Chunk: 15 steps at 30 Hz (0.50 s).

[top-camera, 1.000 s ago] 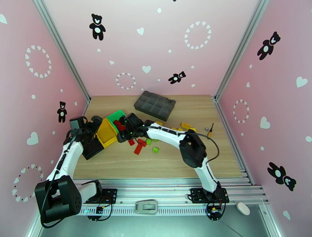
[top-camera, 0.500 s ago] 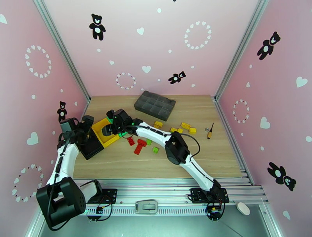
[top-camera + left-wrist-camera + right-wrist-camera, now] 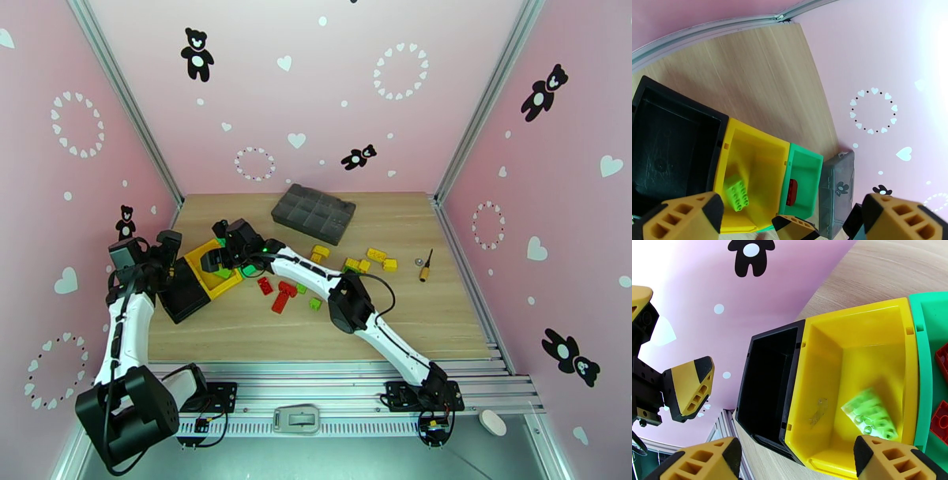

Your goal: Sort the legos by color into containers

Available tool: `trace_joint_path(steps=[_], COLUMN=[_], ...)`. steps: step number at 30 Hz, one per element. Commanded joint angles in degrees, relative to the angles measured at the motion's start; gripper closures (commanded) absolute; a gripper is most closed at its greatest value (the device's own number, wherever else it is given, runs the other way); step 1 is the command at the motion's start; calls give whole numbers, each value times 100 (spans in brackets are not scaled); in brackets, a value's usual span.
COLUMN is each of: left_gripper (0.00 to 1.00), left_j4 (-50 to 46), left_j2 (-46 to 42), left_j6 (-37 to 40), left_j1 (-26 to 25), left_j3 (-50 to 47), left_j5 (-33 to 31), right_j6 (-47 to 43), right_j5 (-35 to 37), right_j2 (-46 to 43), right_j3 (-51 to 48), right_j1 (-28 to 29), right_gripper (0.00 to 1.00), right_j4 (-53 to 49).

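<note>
Right arm has reached further across the containers; left arm has drawn back toward its own side.

1. Right end effector [image 3: 223,256] [image 3: 802,461]: hangs over the yellow container [image 3: 199,256] [image 3: 853,315]. Its fingers stand apart with nothing between them.
2. Light green lego [image 3: 869,415] [image 3: 736,192]: lies inside the yellow container, directly beneath and just ahead of the right end effector. It is clear of both fingers and blurred in the right wrist view. From the left wrist its long axis runs roughly along the container's length.
3. Left end effector [image 3: 168,251] [image 3: 794,217]: fingers spread wide and empty, poised beside the black container [image 3: 679,98] and clear of the yellow one.
4. Green container [image 3: 805,158]: sits just beyond the yellow one and holds red legos [image 3: 791,192] [image 3: 942,358].
5. Loose legos [image 3: 315,303]: red, yellow and green pieces lie on the surface [image 3: 395,316]. They are behind the right end effector, back along its own forearm, and well apart from the left end effector, with the containers in between.

Judgement: this drop looks complete. The next pick depends on retreating toward that scatter, and the right arm is plainly the nearer. Colours seem allotted one per container rather than matched, which would leave the black container for yellow pieces.
</note>
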Motion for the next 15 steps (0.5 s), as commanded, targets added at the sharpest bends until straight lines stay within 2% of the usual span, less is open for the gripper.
trace_joint_path(steps=[1,7,10,15], left_gripper=[2,2,3,5], left_j4=[-66,-28,-130,-277], left_j2=[-174,-181,-230,-206], left_j6=[29,97,236,451], left_j1=[51,-23,-289,-1353], left_j3=[-52,-272,-298,-313], left_j5=[282,627,549,96], right_j6=[-289,-668,-886,-1232], right_j5=[32,584,1075,1721], right_j2=[-483,-1628,-2341,-3479], right_j3=[-239,-1650,-2651,-4156], right_j1=[90,143,140,74], right_gripper=[22,26,27,28], right_j4=[-200,-346,-422,-555])
